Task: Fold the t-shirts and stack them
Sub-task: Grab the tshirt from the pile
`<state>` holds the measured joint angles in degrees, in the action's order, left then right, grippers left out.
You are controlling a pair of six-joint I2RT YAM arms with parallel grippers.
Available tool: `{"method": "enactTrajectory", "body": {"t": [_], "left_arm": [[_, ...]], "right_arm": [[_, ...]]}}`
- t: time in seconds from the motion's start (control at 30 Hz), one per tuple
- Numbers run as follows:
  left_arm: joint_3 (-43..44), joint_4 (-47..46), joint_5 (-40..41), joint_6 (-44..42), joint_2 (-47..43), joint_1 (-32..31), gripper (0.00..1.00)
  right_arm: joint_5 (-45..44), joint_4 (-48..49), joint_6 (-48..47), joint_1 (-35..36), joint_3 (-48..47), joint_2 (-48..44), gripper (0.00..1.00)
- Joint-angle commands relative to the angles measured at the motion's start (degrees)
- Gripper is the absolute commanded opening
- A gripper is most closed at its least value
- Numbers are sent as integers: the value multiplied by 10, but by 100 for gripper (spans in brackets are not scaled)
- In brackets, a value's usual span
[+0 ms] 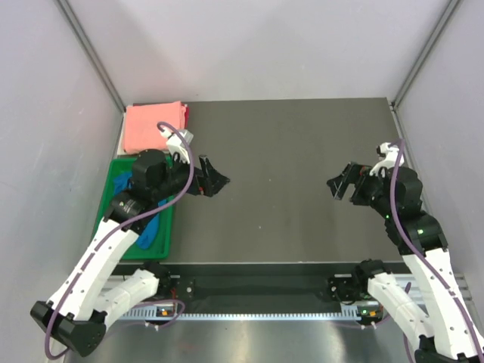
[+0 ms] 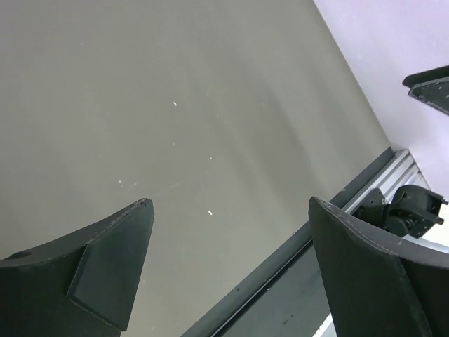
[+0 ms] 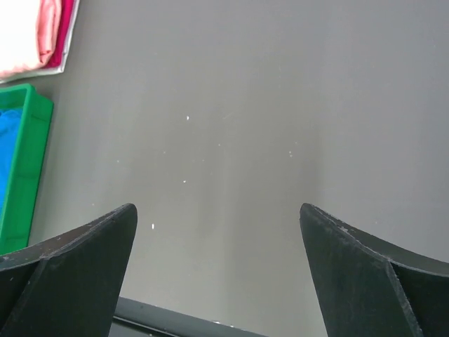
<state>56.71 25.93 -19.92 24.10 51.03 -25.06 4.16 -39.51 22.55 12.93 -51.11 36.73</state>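
Observation:
A salmon pink t-shirt point(image 1: 153, 125) lies folded at the table's back left corner; its edge also shows in the right wrist view point(image 3: 31, 35). The bright blue t-shirt point(image 1: 147, 227) sits crumpled in the green tray point(image 1: 113, 168), mostly hidden under my left arm. In the right wrist view a strip of the blue t-shirt point(image 3: 8, 151) shows inside the green tray point(image 3: 31, 140). My left gripper point(image 1: 214, 180) hovers open over bare table just right of the tray, nothing between its fingers point(image 2: 112, 260). My right gripper point(image 1: 341, 184) stands open at the right, also holding nothing.
The dark grey table point(image 1: 287, 174) is bounded by pale walls on three sides. A metal rail point(image 1: 257, 291) runs along the near edge between the arm bases. In the left wrist view, the right gripper's tip point(image 2: 429, 86) shows at the upper right.

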Motion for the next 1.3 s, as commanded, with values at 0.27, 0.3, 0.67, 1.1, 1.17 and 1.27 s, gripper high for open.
{"method": "enactTrajectory", "body": {"t": [0.27,0.3,0.67,1.1,1.17,1.27], "left_arm": [[87,108,135,3,8,-1,92],[94,112,162,3,6,-1,92],[127,211,380,96,132,191,69],[0,195,520,348,289,327,76],[-18,170,530,357,309,328,75],[-34,129,510,358,347,338,80]], "right_arm": [[-8,2,4,-8,-7,-36,100],[-5,2,5,-7,-6,-36,100],[32,34,14,-7,31,-32,100],[30,24,10,-7,32,-23,100],[28,20,11,-7,26,-12,100],[29,18,15,-7,22,-8,100]]}}
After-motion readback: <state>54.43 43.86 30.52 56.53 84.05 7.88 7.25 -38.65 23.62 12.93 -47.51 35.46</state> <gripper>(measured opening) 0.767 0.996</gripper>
